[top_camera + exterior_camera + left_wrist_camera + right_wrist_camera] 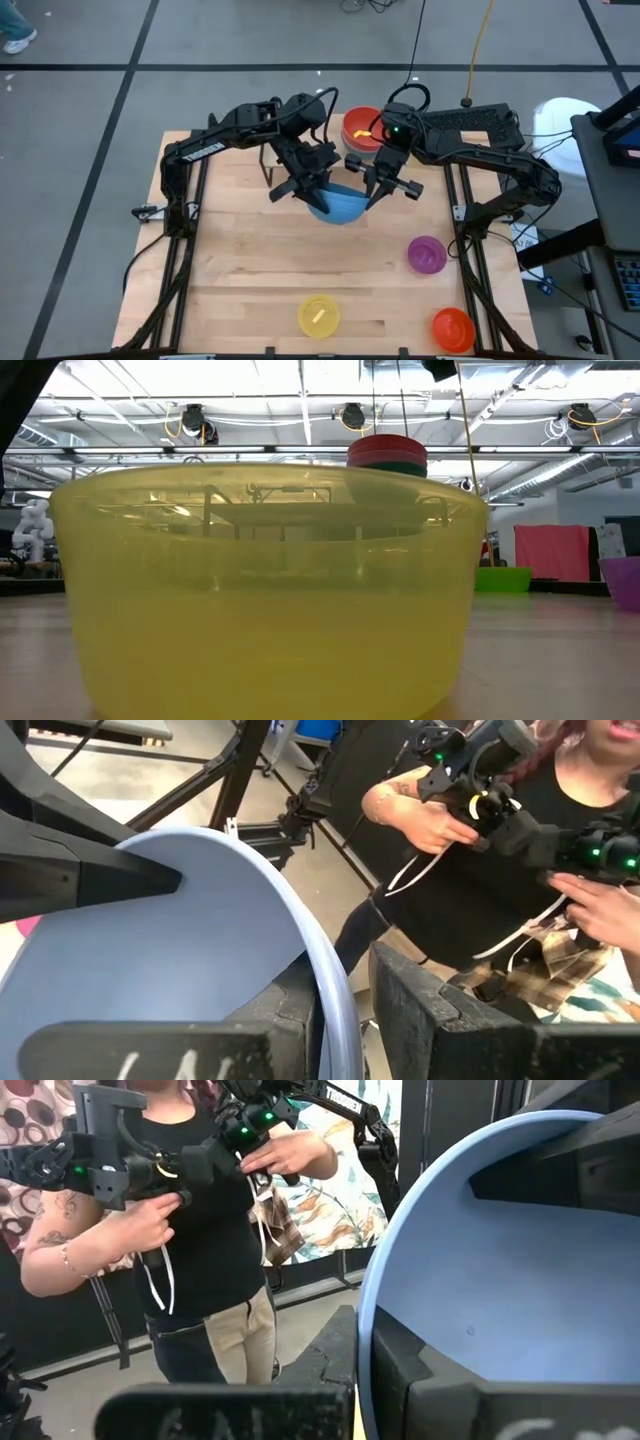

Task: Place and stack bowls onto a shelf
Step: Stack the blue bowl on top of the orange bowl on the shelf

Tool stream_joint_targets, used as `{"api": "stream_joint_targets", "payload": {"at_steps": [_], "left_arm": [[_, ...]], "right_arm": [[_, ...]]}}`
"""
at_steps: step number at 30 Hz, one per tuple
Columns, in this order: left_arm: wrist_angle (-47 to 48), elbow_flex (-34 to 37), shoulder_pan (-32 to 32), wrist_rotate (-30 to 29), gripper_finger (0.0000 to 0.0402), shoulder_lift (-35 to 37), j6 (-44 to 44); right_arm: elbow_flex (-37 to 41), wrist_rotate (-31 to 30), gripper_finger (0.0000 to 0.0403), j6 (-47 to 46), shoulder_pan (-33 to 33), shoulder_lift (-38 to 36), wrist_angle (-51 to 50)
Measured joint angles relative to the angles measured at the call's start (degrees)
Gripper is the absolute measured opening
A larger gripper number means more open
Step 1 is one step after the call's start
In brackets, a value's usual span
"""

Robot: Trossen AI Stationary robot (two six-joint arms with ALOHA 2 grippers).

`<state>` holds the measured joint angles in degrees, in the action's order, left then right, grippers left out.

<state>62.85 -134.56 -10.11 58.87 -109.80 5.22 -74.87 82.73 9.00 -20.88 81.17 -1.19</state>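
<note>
Both grippers hold the blue bowl (pixel 338 206) at the table's middle, in front of the shelf. My left gripper (pixel 305 190) is shut on its left rim and my right gripper (pixel 378 190) on its right rim. A stack of bowls (pixel 361 128), red on top with green below (pixel 388 456), stands on the shelf, which the arms mostly hide. The yellow bowl (pixel 319 315), the purple bowl (pixel 427 254) and the orange bowl (pixel 452 328) rest on the tabletop on their bases. The teal and pink bowls are not in view. My left gripper pinches the blue bowl's rim (pixel 332 982) on the bowl's left side, with one finger (pixel 150 1045) inside the bowl and the other finger (pixel 440 1010) outside. The bowl is tilted. My right gripper pinches the rim (pixel 366 1320) on the opposite, right side. One finger (pixel 440 1390) is inside the bowl and the other finger (pixel 310 1370) outside the wall. The left arm's finger (pixel 560 1170) shows across the hollow.
The yellow bowl (pixel 265 590) fills the low view and hides most of the table behind it. The purple bowl (pixel 625 582) is at that view's right edge. A person holding control handles (pixel 470 800) stands beyond the table's near edge. Bare wood lies on the table's left half (pixel 235 270).
</note>
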Motion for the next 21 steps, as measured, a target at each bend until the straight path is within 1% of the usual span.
{"api": "stream_joint_targets", "payload": {"at_steps": [5,8,12,15,21], "left_arm": [[-0.08,0.00,0.02,0.00,0.0082,0.00,-0.30],[0.09,0.00,0.02,-0.02,0.0081,0.00,1.70],[2.33,-0.02,-0.01,-0.17,0.0081,0.01,8.21],[5.20,-0.07,0.07,-1.10,0.0081,0.04,12.67],[6.19,-0.07,0.01,-1.60,0.0081,0.04,16.40]], "right_arm": [[0.00,0.86,0.0000,-0.28,-0.18,0.00,-0.25],[0.00,1.07,0.0000,-0.82,-0.18,0.00,-0.24],[0.00,3.10,0.0000,-1.23,-0.16,-0.09,-0.35],[0.00,3.48,0.0000,-2.73,-0.14,-0.13,-0.72],[0.04,3.37,0.0000,-2.55,-0.14,-0.13,-0.52]]}}
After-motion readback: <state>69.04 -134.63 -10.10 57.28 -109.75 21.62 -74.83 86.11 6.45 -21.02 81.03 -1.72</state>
